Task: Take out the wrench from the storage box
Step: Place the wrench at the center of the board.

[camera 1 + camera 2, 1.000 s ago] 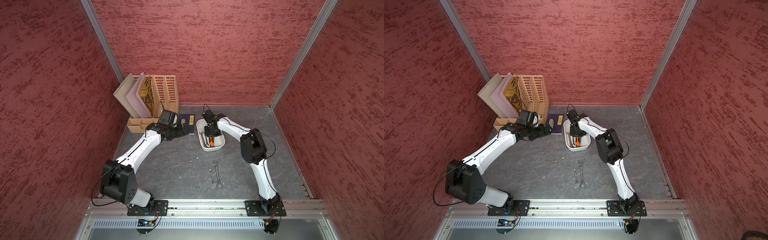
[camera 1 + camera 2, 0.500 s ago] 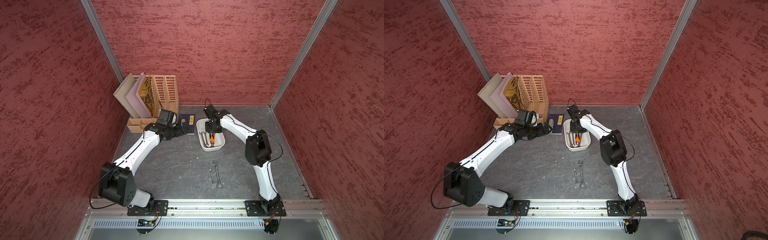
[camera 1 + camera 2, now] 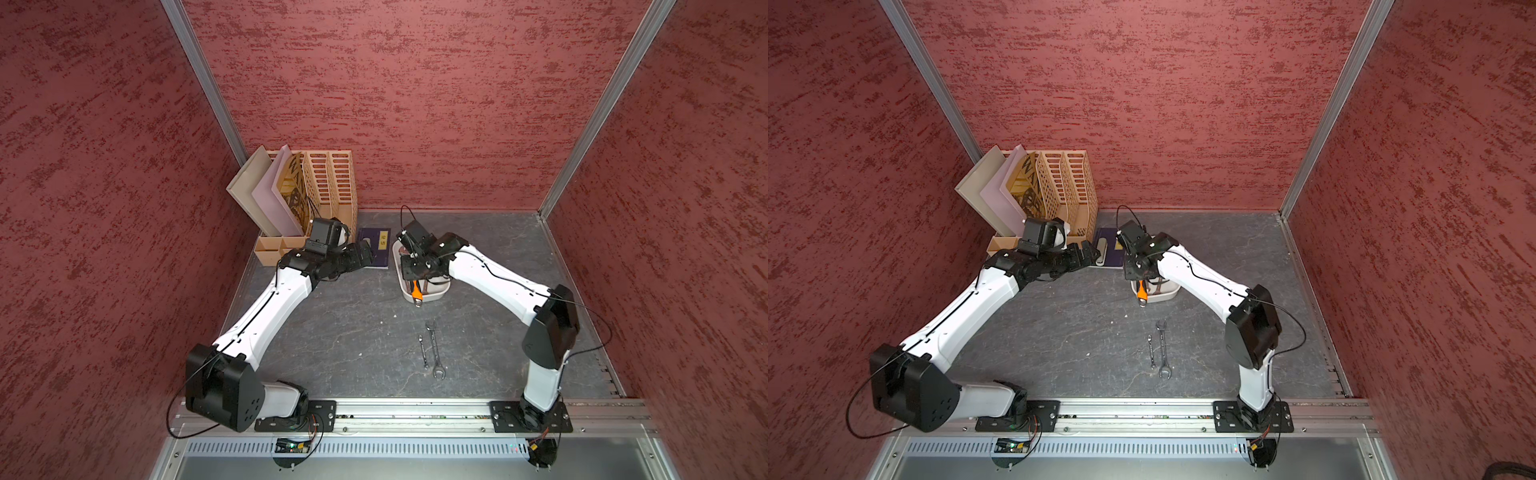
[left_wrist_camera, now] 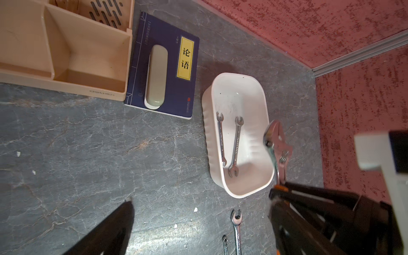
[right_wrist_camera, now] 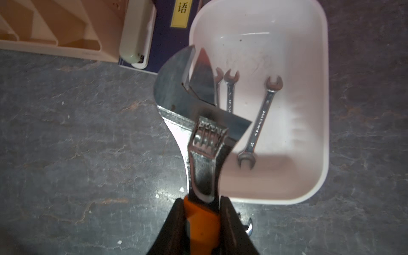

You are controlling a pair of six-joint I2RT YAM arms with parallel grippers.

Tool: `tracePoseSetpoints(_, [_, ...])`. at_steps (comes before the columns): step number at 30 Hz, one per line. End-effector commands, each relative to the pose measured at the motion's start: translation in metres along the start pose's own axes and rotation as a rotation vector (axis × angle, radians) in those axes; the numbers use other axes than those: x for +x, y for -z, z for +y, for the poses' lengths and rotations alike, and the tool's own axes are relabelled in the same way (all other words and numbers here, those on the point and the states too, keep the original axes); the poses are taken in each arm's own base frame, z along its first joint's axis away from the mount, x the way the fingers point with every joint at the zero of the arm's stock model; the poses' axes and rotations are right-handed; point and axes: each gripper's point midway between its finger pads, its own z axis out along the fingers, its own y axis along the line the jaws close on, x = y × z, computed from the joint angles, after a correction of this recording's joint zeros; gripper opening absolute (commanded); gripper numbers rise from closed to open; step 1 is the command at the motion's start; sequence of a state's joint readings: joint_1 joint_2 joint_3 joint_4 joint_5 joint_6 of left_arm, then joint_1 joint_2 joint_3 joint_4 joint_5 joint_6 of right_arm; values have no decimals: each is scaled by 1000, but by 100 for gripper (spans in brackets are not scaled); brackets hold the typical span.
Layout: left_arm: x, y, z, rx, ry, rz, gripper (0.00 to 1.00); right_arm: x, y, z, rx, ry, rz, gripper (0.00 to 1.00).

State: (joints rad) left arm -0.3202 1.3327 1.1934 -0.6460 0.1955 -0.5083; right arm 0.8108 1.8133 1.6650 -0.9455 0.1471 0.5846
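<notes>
R hand [image 5: 202, 209] pinched on the orange grip of the adj. wrench [image 5: 199, 141], one finger each side of the handle, no gap showing. The wrench is up off the floor of the storage box [image 5: 298, 55]: its shiny head hangs over one long rim, and in both top views the orange grip sits above the box's near end, w/ the handle tip poking past that rim toward the robot's base. L hand [image 3: 365, 254] is parked by the navy book [image 4: 172, 95], well apart from the box. Both of its fingers [image 4: 123, 214] show in the L wrist view, far apart, so I read it as spread & empty. Step in hand, as I judge it: carry-out. The pick & lift look done, the set-down not yet. Next move calls for holding height until the head is clear of the rim (else the light box may get dragged), then travel toward the bare table [image 3: 353, 332] in front. Two loose wrenches [image 3: 434, 349] already lie there side by side. Then lower, lay the wrench flat, spread the fingers. Note: three small open-end wrenches [image 4: 236, 145] lie in the box. If the task covers them too, approx. three more picks are left.
</notes>
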Motion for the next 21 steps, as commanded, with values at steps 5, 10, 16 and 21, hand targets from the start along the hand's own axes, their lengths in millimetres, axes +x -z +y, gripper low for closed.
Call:
tracePoseSetpoints(5, [19,22,7,-20,-18,-26,100,77,18,25,-16,-38,-23,0])
tracePoseSetpoints(10, [29,33,8,-12,-25,-33,100,136,5,46,-19,-15,47,0])
tracePoseSetpoints(16, [37,38,10,-7,-32,-36,100,169,-20,43,29,-17,104,1])
tracePoseSetpoints(21, [39,37,13,-12,-36,-35,100,184,-39,33,83,9,148,4])
